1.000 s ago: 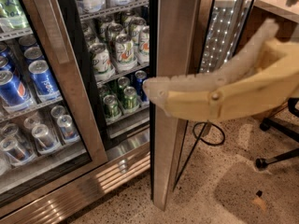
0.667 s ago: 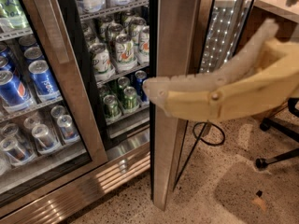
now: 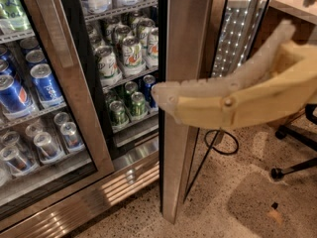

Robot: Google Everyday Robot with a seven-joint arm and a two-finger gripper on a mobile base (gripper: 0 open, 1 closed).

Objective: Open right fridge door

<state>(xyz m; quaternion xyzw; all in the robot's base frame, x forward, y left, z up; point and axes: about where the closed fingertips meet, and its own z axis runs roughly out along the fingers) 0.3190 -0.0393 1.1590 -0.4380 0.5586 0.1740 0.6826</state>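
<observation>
Hand (image 3: 167,96) sits at the free edge of the right fridge door (image 3: 185,152), tip overlapping the steel frame's cabinet side. It looks like contact, but I can't confirm from this angle. Can't tell how far open the hand is, or whether it has hold of anything. Door stands swung well out, seen nearly edge-on, long axis vertical, LED strip (image 3: 233,43) beyond its frame. My arm comes in from the right, approx horizontal, crossing in front of the glass. So the door edge lies right at the tip, and more opening means drawing it rightward, away from the cabinet. Behind the tip are shelves w/ green cans (image 3: 130,53). Further left is the other glass door (image 3: 74,83), w/ Pepsi cans (image 3: 44,86) behind it.
</observation>
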